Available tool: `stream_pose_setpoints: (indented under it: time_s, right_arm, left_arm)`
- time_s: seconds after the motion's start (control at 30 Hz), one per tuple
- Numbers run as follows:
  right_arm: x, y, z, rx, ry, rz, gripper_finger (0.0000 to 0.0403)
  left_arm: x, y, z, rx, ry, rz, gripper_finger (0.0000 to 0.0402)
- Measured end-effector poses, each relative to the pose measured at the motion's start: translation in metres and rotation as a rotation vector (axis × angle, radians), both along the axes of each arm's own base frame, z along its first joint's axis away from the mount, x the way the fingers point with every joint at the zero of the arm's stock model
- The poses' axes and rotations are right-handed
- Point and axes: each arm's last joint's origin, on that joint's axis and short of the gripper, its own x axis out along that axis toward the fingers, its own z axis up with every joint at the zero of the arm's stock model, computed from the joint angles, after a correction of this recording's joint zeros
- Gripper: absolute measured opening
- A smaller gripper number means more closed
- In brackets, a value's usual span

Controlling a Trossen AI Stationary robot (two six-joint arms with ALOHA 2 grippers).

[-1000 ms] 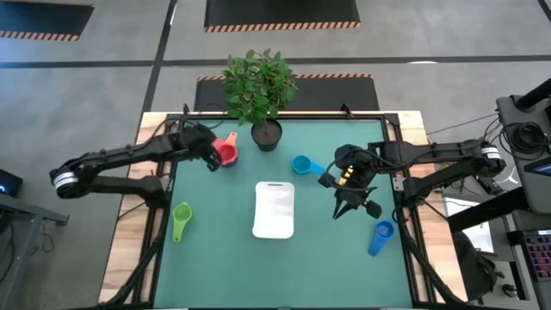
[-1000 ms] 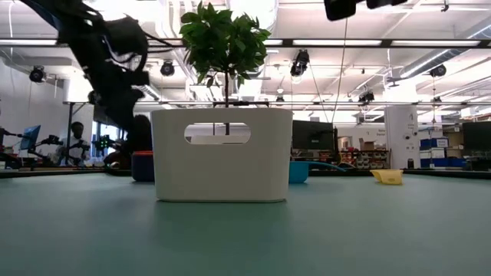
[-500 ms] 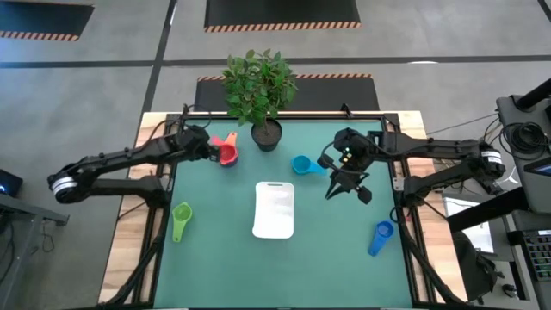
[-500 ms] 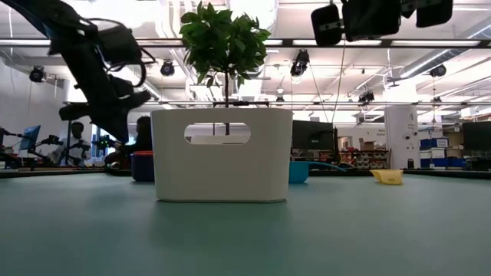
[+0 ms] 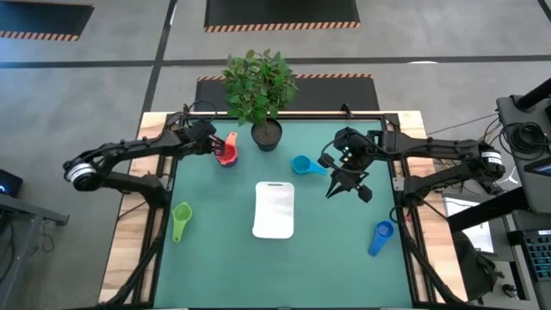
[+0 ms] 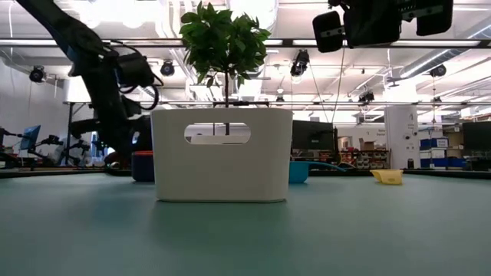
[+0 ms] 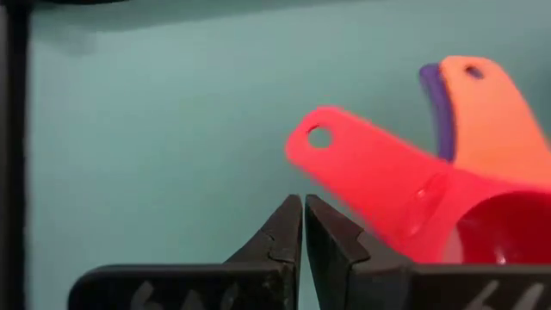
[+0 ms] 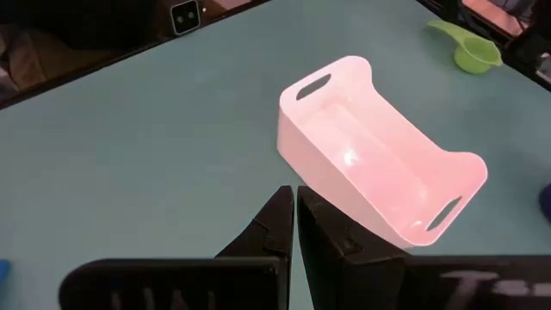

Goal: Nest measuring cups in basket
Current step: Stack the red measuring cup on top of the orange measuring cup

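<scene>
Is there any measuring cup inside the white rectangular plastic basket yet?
No. In the right wrist view the white rectangular plastic basket shows a bare inside, with nothing in it.

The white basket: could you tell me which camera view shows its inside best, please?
The right wrist view: it looks down into the basket, showing it empty, with both handle slots. The high view shows the basket small from straight above. The low view shows only its side wall. The left wrist view misses it.

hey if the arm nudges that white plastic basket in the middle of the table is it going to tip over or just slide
The white plastic basket would probably slide rather than tip: in the low view it looks wider than tall and sits flat on the green table mat. It looks empty and thin-walled, so it is likely light and may skid easily. Its cut-out handles suggest stiff walls.
</scene>
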Motion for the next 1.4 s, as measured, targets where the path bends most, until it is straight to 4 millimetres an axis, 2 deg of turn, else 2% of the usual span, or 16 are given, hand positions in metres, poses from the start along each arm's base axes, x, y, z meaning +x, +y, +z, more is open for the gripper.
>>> stream_pose_setpoints:
  time_s: [0.17,0.43,0.77,0.97,1.13,1.27,1.4]
  right_arm:
    - [0.0,0.0,0.0,-0.001,-0.001,0.001,0.0009]
    - [0.0,0.0,0.0,-0.001,-0.002,0.003,0.0009]
    - [0.0,0.0,-0.002,0.004,0.007,0.002,0.0009]
    - [0.0,0.0,-0.003,0.011,0.008,-0.008,0.0009]
    - [0.003,-0.001,-0.001,0.017,-0.017,-0.026,0.0009]
    - [0.006,-0.002,0.002,0.02,-0.051,-0.041,0.0009]
    - [0.009,-0.003,0.009,0.022,-0.091,-0.053,0.0009]
  left_arm:
    - [0.01,0.008,-0.004,0.006,-0.001,-0.017,0.0]
    - [0.025,0.021,0.011,0.047,0.0,-0.071,0.0]
    - [0.028,0.022,0.024,0.08,0.0,-0.153,0.0]
    - [0.028,-0.001,0.046,0.185,-0.004,-0.331,0.0]
    - [0.043,-0.036,0.056,0.24,0.009,-0.662,0.0]
    - [0.054,-0.062,0.049,0.233,0.031,-0.826,0.0]
    - [0.053,-0.071,0.031,0.279,0.174,-0.775,0.0]
